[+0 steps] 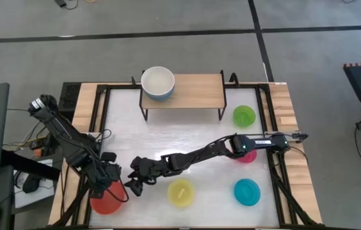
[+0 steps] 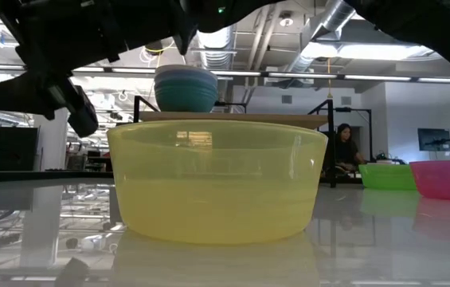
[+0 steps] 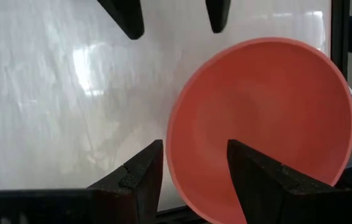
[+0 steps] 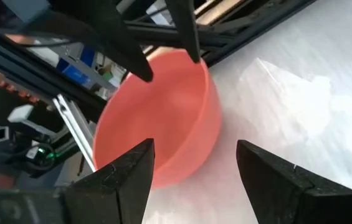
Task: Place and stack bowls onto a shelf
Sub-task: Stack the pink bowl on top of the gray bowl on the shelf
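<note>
A red bowl (image 1: pixel 107 199) sits on its base on the table's near left corner. My left gripper (image 3: pixel 194 155) is open above it, one finger inside the bowl and one outside its rim (image 3: pixel 171 143); I see no touch. My right gripper (image 4: pixel 194 152) is open and empty just right of the red bowl (image 4: pixel 163 124), pointing at it. The shelf (image 1: pixel 196 89) stands at the far middle. On its left end is a stack of bowls (image 1: pixel 158 83), white on top, blue and teal below (image 2: pixel 185 89).
A yellow bowl (image 1: pixel 181 191) and a cyan bowl (image 1: pixel 246 191) stand near the front edge. A pink bowl (image 1: pixel 248 154) lies under my right arm, and a lime green bowl (image 1: pixel 244 115) stands right of the shelf. The shelf's right part is bare.
</note>
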